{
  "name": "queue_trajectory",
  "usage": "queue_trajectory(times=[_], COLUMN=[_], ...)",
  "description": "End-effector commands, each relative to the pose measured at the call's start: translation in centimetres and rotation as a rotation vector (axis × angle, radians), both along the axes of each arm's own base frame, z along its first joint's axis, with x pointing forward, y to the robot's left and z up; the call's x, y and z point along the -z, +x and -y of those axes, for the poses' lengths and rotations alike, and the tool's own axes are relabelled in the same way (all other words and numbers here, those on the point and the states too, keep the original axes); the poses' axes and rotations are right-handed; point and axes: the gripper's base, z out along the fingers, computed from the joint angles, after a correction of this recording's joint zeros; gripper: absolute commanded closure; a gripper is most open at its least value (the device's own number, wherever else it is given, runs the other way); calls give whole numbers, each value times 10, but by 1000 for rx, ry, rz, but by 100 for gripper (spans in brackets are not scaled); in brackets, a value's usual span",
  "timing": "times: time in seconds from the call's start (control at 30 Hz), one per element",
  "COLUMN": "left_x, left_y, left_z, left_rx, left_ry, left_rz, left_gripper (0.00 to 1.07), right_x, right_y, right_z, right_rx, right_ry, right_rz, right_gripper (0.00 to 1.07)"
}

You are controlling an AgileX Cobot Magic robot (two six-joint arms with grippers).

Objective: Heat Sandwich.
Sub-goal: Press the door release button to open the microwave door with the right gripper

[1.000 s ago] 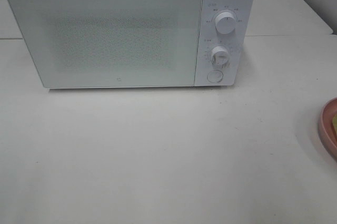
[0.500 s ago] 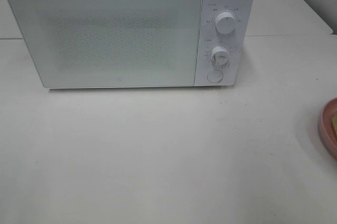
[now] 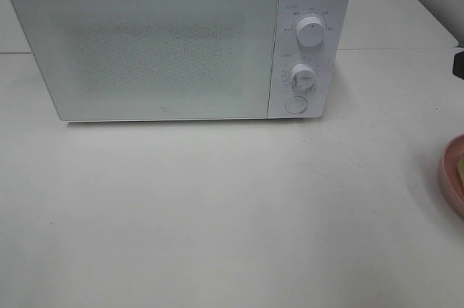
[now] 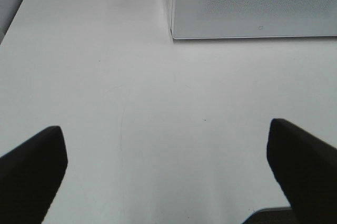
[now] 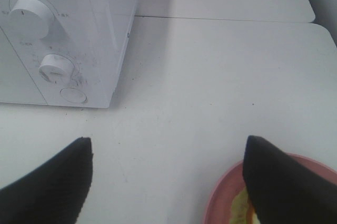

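The sandwich [image 5: 240,206] lies on a round pink plate [image 5: 215,203] on the white surface [image 3: 217,214], well to the right of the microwave [image 3: 159,47] and nearer the front. Only a pale yellow-green sliver of it shows. In the high view the frame edge cuts it off, and in the right wrist view a dark finger [image 5: 279,182] covers the rest, so neither its long axis nor its heading can be told.

The right pincer [image 5: 167,139] stands wide open and holds nothing. One finger hangs over the plate's near side and the other over bare surface. Whether the finger over the plate touches the plate or the bread cannot be told.

The left pincer [image 4: 164,126] is spread wider and is also empty, with bare surface between its fingers. The microwave's lower front corner is ahead of it.

The microwave door is shut. On the panel to the right of the door are an upper knob [image 3: 310,32], a lower knob [image 3: 303,76] and a round button [image 3: 294,105] below them.
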Motion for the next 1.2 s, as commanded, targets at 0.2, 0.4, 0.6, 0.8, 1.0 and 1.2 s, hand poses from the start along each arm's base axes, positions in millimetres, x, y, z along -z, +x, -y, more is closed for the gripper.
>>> queue_trajectory(times=[0.2, 0.4, 0.6, 0.8, 1.0, 1.2], left_x=[0, 0, 0, 0, 0, 0], left_y=[-4, -4, -4, -4, -4, -4], left_z=[0, 0, 0, 0, 0, 0], left_rx=[0, 0, 0, 0, 0, 0], left_ry=[-7, -7, -7, -7, -7, -7], left_rz=[35, 35, 35, 35, 35, 35], left_gripper=[9, 9, 9, 9, 9, 9], right_x=[7, 21, 37, 49, 52, 56], right_y=[21, 25, 22, 21, 14, 8], right_z=[-2, -3, -3, -10, -27, -33], right_rx=[-2, -11, -20, -42, -68, -71], right_ry=[18, 29, 41, 60, 106, 76], right_rz=[115, 212, 310, 318, 364, 380], right_gripper=[31, 31, 31, 31, 31, 31])
